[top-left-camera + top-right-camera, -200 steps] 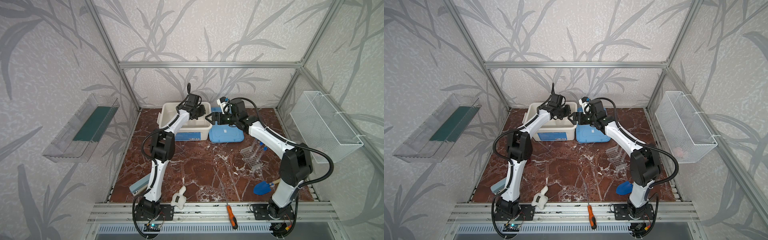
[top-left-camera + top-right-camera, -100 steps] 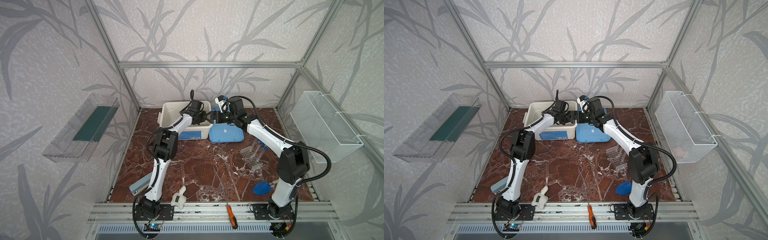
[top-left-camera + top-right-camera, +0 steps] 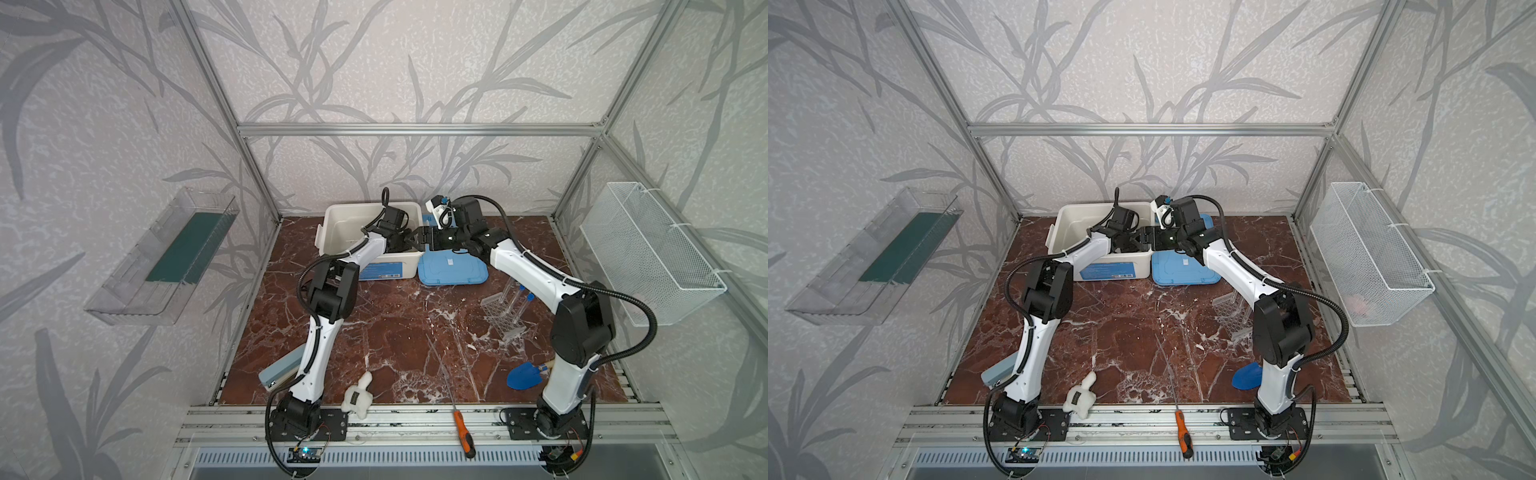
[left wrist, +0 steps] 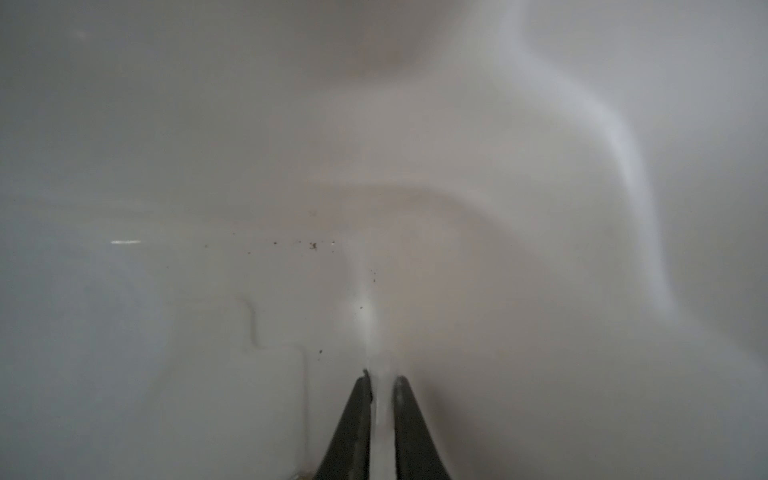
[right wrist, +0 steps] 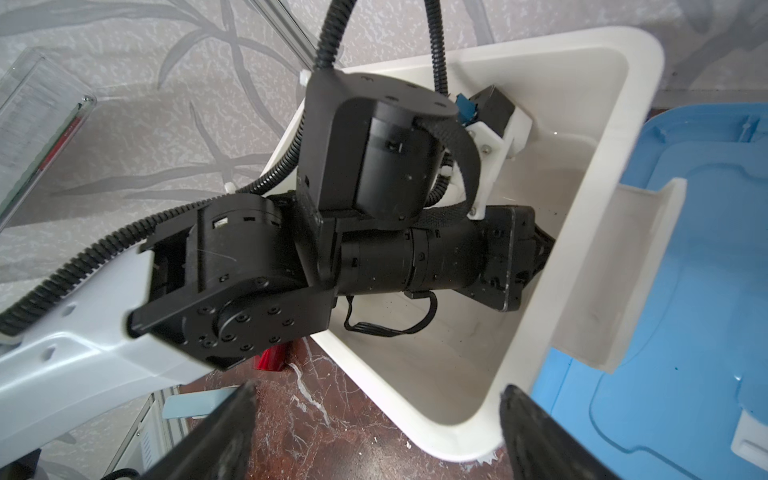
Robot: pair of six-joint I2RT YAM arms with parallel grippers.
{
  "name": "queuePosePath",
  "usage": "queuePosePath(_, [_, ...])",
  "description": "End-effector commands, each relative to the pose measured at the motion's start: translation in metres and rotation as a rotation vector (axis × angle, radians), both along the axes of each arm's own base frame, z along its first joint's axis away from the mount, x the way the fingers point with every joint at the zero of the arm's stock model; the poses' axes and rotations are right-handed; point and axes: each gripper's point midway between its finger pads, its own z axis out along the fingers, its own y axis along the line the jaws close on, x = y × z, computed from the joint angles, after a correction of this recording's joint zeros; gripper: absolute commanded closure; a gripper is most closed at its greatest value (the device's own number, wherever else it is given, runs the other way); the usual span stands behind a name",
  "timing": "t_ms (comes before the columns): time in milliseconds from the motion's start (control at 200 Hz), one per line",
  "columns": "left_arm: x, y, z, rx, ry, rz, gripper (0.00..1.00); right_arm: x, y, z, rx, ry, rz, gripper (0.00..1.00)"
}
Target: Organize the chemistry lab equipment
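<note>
in both top views the left gripper [image 3: 401, 245] [image 3: 1128, 246] is seen lowered inside the white bin [image 3: 332, 216], close to its right wall, and the right gripper [image 3: 415, 240] [image 3: 1140, 239] is held at that wall's rim, beside the blue lid [image 3: 453, 272]. the two are almost tip to tip. the clear tube rack [image 3: 500, 318] is set on the marble table [image 3: 395, 324], well apart from both grippers and just beside the right forearm, with blue-capped test tubes [image 3: 519, 293] rising at its far side (in a top view the rack [image 3: 1230, 311] is partly hidden by that arm). in the left wrist view the left fingertips [image 4: 359, 399] are shown only a narrow slit apart against the bin's pale inner wall, and nothing can be made out between them. in the right wrist view the right fingers [image 5: 224, 432] are spread wide with nothing held. the bin's near corner rim and a strip of table are framed between them, with the left arm's wrist inside the bin beyond.
</note>
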Motion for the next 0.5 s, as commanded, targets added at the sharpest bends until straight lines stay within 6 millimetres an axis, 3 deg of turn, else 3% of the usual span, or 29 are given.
queuePosePath(0, [-0.004,0.002,-0.016,0.025,0.027,0.009,0.78,0.002,0.001,0.006,-0.013,-0.022,0.004,0.10])
queuePosePath(195, [-0.002,0.003,-0.006,0.030,0.008,0.009,0.76,0.000,0.000,0.008,-0.017,-0.025,0.004,0.10])
queuePosePath(355, [-0.001,0.009,0.016,0.054,-0.028,0.017,0.54,-0.001,-0.002,0.007,-0.028,-0.025,0.004,0.10])
queuePosePath(495, [-0.002,0.013,0.051,0.061,-0.093,0.025,0.38,-0.006,-0.006,0.014,-0.038,-0.040,0.004,0.10])
